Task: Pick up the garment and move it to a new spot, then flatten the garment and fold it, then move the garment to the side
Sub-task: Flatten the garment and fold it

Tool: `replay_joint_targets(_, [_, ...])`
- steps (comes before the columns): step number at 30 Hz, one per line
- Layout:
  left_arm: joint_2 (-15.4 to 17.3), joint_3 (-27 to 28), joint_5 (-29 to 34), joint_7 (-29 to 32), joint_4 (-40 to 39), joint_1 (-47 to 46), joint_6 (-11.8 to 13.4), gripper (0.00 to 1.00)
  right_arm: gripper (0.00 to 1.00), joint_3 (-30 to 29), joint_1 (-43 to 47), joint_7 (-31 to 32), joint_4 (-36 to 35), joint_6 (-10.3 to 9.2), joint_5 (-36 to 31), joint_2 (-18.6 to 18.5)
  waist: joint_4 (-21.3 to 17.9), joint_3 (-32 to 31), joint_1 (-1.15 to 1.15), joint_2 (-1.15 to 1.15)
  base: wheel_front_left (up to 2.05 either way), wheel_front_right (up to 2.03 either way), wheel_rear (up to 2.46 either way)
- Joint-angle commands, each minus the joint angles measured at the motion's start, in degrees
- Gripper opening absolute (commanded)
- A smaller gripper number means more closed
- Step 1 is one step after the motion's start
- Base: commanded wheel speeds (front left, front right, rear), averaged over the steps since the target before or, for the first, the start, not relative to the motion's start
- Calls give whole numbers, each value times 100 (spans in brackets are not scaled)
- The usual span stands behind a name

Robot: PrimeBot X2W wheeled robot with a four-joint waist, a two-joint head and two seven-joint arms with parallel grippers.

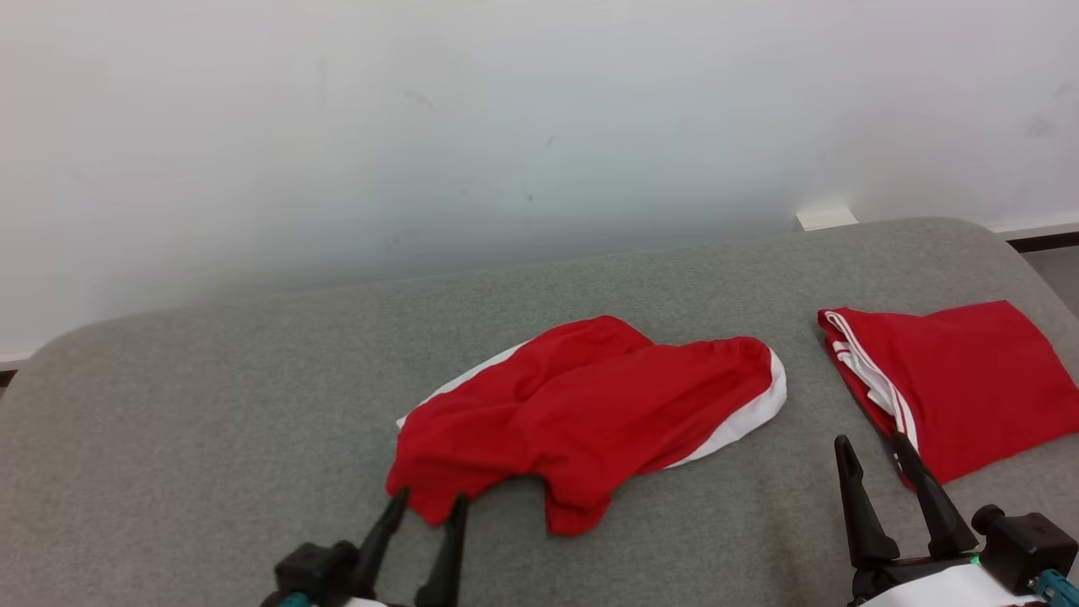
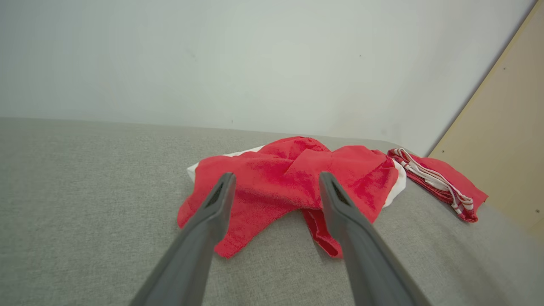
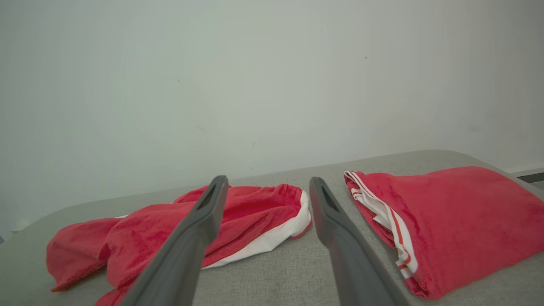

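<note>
A rumpled red garment with white side panels lies in a loose heap at the middle of the grey surface; the wrist views show the same garment. My left gripper stands open just in front of its near left edge, fingers apart and empty. My right gripper is open too, hovering over bare cloth between the heap and a folded piece to its right, holding nothing. In each wrist view the two dark fingers spread wide with nothing between them.
A folded red garment with white stripes lies flat at the right edge, also seen as a folded garment. A pale wall rises behind the grey surface. A tan panel stands beyond the surface's right end.
</note>
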Motion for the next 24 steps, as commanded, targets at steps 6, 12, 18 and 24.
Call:
replay_joint_targets(6, [75, -788, -195, 302, 492, -282, -3, 100, 100, 2, 53, -6, -47, -12, -98, -4, -241, 14, 0, 0, 0, 0, 0])
replay_joint_targets(12, [107, -1254, -477, 746, 1118, -750, -4, 100, 100, 30, -35, -5, -13, -12, -114, 51, -510, 102, 0, 0, 0, 0, 0])
replay_joint_targets(18, [125, -1421, -783, 1049, 1956, -1206, -4, 100, 100, 128, -106, -8, 89, -12, -57, 150, -824, 187, 0, 0, 0, 0, 0])
replay_joint_targets(24, [101, -1444, -932, 1041, 2540, -1504, -5, 100, 100, 166, -126, -9, 141, -12, -24, 181, -1015, 232, 0, 0, 0, 0, 0])
